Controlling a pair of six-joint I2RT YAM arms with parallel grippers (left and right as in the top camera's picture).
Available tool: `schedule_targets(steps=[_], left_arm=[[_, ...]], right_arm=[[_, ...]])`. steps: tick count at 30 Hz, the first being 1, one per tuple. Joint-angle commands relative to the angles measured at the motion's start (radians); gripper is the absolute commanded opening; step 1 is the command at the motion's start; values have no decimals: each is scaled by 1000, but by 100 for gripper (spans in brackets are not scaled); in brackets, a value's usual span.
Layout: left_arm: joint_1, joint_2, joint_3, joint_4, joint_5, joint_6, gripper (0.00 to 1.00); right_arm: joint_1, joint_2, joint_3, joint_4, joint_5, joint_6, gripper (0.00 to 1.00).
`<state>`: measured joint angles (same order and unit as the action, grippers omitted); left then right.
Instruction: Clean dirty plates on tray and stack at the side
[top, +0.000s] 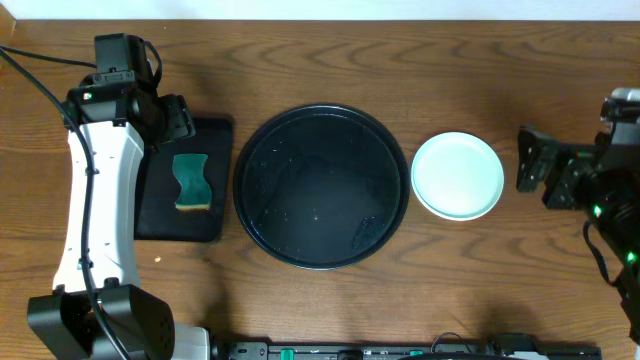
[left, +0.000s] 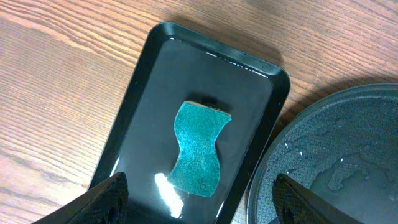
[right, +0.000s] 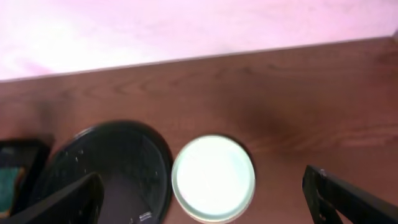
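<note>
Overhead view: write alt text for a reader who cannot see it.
A large round black tray, wet and holding no plates, sits at centre, with a pale aqua plate on the wood tabletop to its right. A teal sponge lies on a small rectangular tray at left.
</note>
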<state>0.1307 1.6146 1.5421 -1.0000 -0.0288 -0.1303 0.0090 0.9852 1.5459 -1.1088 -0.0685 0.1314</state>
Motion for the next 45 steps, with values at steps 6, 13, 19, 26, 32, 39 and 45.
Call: schedule_targets(steps=[6,13,19,26,32,39,45], left_arm=[[3,5,8,-6,2,2,75],[3,5,8,-6,2,2,75],[3,5,8,-6,2,2,75],[3,5,8,-6,2,2,75],[3,5,8,-6,2,2,75],[3,5,8,-6,2,2,75],[3,5,8,-6,2,2,75]], right_arm=[[13,-5,4,-41,77,-25,99],[19,-133,-269,248,93,-43,99],[19,-365,-717,591,69,-43,99],[24,-680,-1190,956,26,-39,99],[28,-835,-1415,1081,26,-39,99],[52,-935,-1541,1130,26,-40,99],[57,-980,-1540,1116,26,-32,99]])
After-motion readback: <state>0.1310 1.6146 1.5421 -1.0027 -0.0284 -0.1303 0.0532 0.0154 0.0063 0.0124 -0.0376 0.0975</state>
